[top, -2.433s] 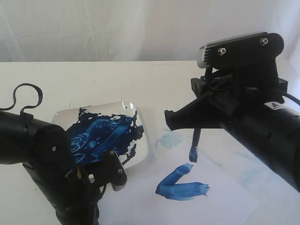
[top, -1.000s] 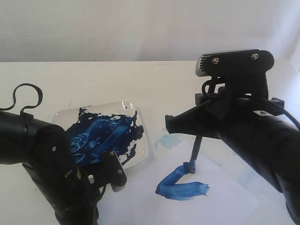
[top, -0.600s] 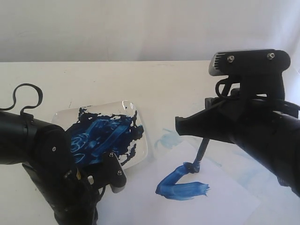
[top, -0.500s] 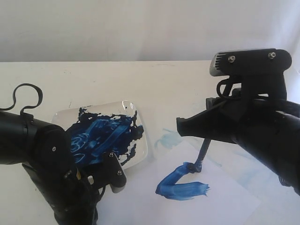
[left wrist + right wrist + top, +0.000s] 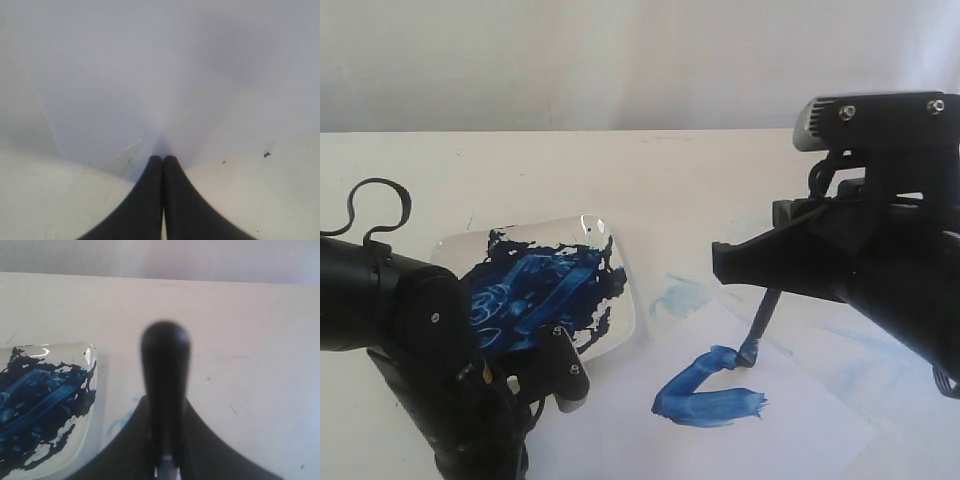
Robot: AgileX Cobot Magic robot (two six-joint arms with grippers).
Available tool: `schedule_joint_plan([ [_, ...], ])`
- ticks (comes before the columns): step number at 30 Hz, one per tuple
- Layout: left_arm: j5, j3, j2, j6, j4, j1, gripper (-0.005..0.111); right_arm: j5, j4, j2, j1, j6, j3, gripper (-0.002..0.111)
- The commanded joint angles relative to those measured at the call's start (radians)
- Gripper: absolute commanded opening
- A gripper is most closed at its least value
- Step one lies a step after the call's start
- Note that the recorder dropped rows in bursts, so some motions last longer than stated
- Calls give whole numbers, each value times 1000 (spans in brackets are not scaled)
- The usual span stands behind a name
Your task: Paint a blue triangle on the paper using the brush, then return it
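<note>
1. My biggest worry is the paper (image 5: 800,420) sliding. The brush (image 5: 760,325) stands tilted at centre right of the exterior view, with its tip on the sheet at the top of the unfinished blue triangle (image 5: 705,395). A dragging stroke could pull the sheet along. The left pincer (image 5: 162,165) is pressed together at lower left, and I cannot tell whether it pins the sheet.
2. Next is the open shape. Only two joined strokes lie at lower centre, so a misjudged third side would leave a gap or overshoot the corner.
3. A smaller risk is the grip. The right pincer (image 5: 750,280) pinches the brush high on the handle, so pressure at the tip could twist it loose or skew the line.
4. The least is the dish (image 5: 633,310), left of centre on the worktop (image 5: 520,180) and just beside the paper's edge. A careless return swing could knock it and spread paint.
</note>
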Motion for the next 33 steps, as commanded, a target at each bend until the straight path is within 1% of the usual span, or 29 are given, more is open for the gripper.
schedule_joint_plan([
  [1,33,9,6,-3,-12,-1,0,4,-5,-12,-1,-55,-10,0],
  [6,33,9,6,-3,-12,-1,0,130,-5,-28,-1,-191,-78,0],
  [9,33,9,6,-3,-12,-1,0,167,-5,-40,-6,-229,-114,0],
  [11,35,9,6,-3,-12,-1,0,226,-5,-56,-29,-238,-120,0],
  [14,37,9,6,-3,-12,-1,0,365,-5,-94,-104,-238,-120,0],
  [17,42,9,6,-3,-12,-1,0,434,-5,-128,-186,-238,-120,0],
  [19,44,9,6,-3,-12,-1,0,513,-5,-143,-239,-238,-120,0],
  [20,44,9,6,-3,-12,-1,0,589,-5,-150,-277,-238,-120,0],
  [23,44,9,6,-3,-14,-1,0,740,-5,-145,-368,-232,-120,0],
  [26,44,9,6,-3,-14,-1,0,857,-5,-125,-456,-185,-120,0],
  [27,44,9,6,-3,-14,-1,0,918,-36,-119,-492,-151,-120,0],
  [28,44,9,6,-3,-16,-1,0,984,-118,-106,-533,-73,-120,0],
  [30,44,9,6,-3,-18,-1,0,1095,-346,-79,-611,154,-139,0],
  [32,44,9,6,-3,-18,-1,0,1159,-576,-56,-678,340,-172,0],
  [33,44,9,6,-3,-18,-1,0,1161,-631,-53,-694,370,-183,0],
])
